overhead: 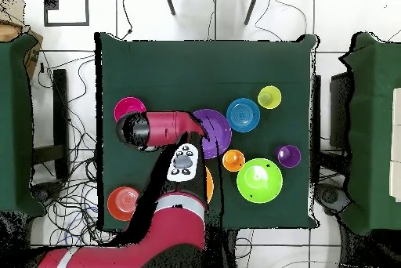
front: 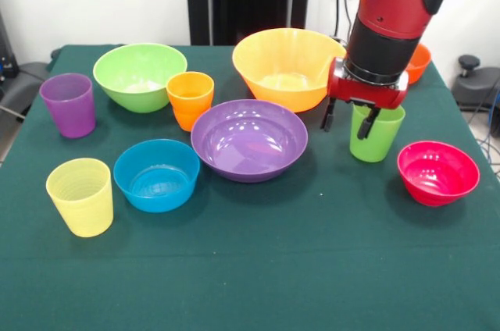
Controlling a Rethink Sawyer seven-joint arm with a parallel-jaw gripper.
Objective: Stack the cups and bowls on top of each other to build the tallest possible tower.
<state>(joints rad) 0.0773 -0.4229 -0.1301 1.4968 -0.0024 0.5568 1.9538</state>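
My gripper [front: 347,122] is open and hangs at the green cup [front: 376,134]. One finger [front: 366,124] is at the cup's left rim and the other is outside to its left. The large orange-yellow bowl [front: 285,65] stands just behind, and the purple bowl [front: 250,140] [overhead: 215,132] is to the left. Every cup and bowl stands alone on the green cloth, so there is no tower. In the overhead view the arm [overhead: 149,129] hides the gripper and the green cup.
Light green bowl [front: 141,75], orange cup [front: 190,99], purple cup [front: 69,104], blue bowl [front: 156,175] and yellow cup [front: 80,196] stand on the left. The pink-red bowl [front: 437,172] is at the right and the orange-red bowl [front: 419,62] is behind the arm.
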